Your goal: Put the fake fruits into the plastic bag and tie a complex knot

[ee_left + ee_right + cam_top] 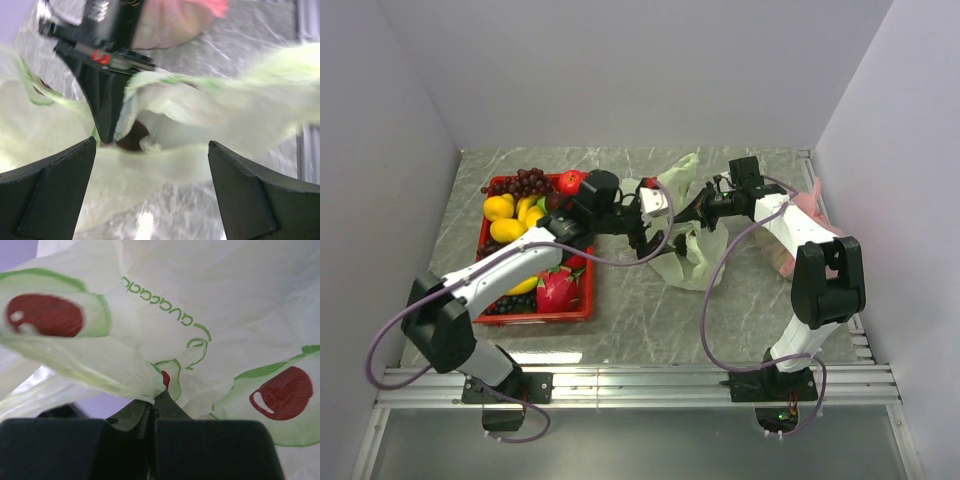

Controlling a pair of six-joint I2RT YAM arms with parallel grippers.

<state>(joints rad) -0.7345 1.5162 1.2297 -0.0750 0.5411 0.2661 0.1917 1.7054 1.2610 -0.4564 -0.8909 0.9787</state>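
Observation:
The fake fruits lie in a red basket [582, 312] at the left: yellow mangoes [501, 216], purple grapes [526, 182], a red apple [570, 182] and a pink dragon fruit [558, 290]. The pale-green plastic bag [686, 248] lies at mid-table, printed with avocado motifs [283, 392]. My right gripper [157, 400] is shut on a pinch of the bag's edge and holds it up. My left gripper [150, 165] stands wide open just before the bag's mouth [165, 125], with nothing between its fingers. Something dark and round [132, 138] shows inside the bag, too blurred to name.
A pink bag [807, 214] lies at the right, behind the right arm. The red basket sits under the left forearm. Grey walls close in the marbled table [650, 320] on three sides, with a metal rail along the near edge.

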